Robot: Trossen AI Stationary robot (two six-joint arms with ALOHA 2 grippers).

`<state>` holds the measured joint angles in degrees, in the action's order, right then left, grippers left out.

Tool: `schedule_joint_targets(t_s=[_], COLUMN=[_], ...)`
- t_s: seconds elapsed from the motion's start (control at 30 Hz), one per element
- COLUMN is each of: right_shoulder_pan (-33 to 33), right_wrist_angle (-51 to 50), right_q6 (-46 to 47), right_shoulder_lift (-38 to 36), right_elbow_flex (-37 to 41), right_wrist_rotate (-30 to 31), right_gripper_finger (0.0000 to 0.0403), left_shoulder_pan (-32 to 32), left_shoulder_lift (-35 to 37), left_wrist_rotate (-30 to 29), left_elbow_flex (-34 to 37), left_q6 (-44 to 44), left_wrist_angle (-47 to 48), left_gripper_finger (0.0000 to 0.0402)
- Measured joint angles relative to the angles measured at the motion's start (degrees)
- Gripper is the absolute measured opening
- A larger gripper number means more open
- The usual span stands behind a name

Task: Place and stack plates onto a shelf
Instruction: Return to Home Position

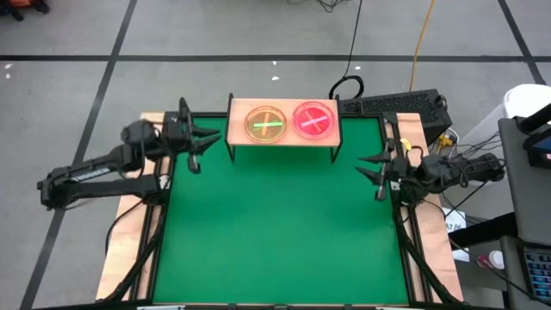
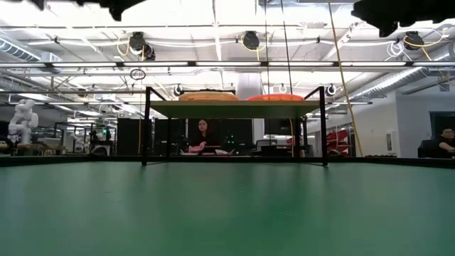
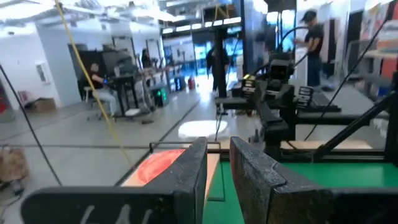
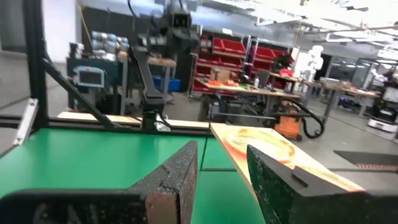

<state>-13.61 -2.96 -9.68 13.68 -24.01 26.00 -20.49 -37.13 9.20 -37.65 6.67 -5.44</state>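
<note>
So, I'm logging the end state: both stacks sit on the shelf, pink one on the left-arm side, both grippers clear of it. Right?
No: the high view shows the pink stack on the right-arm side of the shelf, the amber-green stack on the left. The left gripper and right gripper hang clear.

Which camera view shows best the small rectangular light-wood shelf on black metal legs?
The high view: from above, the whole outline of the shelf shows. The low view gives only its edge and legs; each wrist view catches one end.
</note>
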Motion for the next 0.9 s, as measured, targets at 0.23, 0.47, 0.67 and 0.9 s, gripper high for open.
schedule_joint_targets(t_s=[0.23,0.47,0.67,0.9], right_shoulder_pan=[0.0,0.0,0.0,0.1], right_wrist_angle=[2.9,12.5,18.4,16.6], right_q6=[-3.0,-3.4,-3.1,-0.1], right_shoulder_lift=[-7.6,-11.8,-12.2,-11.6], right_elbow_flex=[7.9,17.7,22.8,22.9], right_wrist_rotate=[-0.5,-0.4,-0.3,-0.5], right_gripper_finger=[0.0121,0.0121,0.0121,0.0121], left_shoulder_pan=[1.6,1.6,1.7,3.0], left_shoulder_lift=[5.2,5.8,5.7,5.6], left_wrist_rotate=[-0.2,-0.2,0.3,1.7], left_elbow_flex=[18.7,32.1,37.1,37.1], left_q6=[-3.9,-6.8,-9.8,-12.0], left_wrist_angle=[-16.5,-32.9,-34.4,-34.8], left_gripper_finger=[0.0076,0.0076,0.0076,0.0076])
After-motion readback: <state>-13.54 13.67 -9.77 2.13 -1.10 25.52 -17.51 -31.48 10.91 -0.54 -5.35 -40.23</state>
